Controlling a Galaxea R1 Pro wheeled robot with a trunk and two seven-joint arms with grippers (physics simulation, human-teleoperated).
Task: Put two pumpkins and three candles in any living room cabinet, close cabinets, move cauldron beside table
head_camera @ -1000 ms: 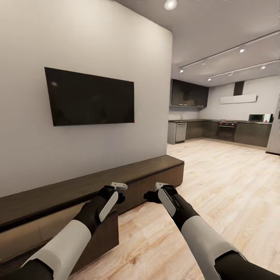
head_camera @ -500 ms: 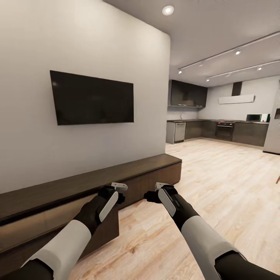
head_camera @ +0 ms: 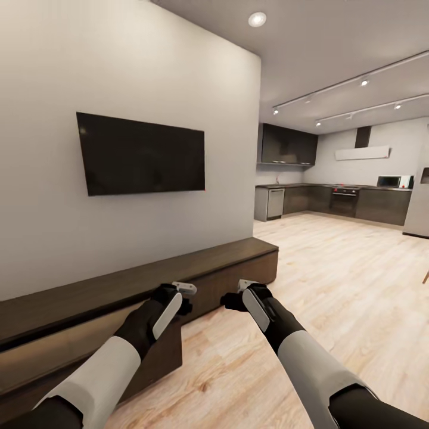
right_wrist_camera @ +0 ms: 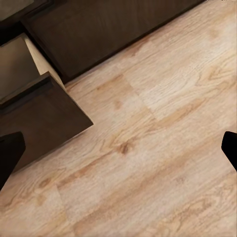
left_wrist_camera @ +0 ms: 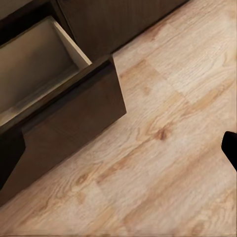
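Cabinet [head_camera: 149,280] first: the long dark console runs under the wall TV [head_camera: 143,154], and one of its drawers [left_wrist_camera: 39,74] stands pulled out, just beyond the tips of my left gripper [head_camera: 179,293] and off to the side of my right gripper [head_camera: 241,293]. From what the left wrist camera shows of the drawer's pale inside, it holds nothing. I see no pumpkins, candles, cauldron or coffee table from here.

Over the last second my head view has swung slightly, so the TV and kitchen [head_camera: 333,199] sit a touch differently in frame, while both arms have kept the same pose in front of me. I read that as the base or trunk turning, not the furniture moving.

In the right wrist view, dark fingertips [right_wrist_camera: 229,148] sit at opposite edges with bare floor [right_wrist_camera: 158,148] between them, so that gripper is spread wide and carrying nothing. The left wrist view catches two dark tips at opposite edges, so that gripper is open wide too; nothing shows in its grasp.

My judgement: the drawer is ready, and I must fetch items next.
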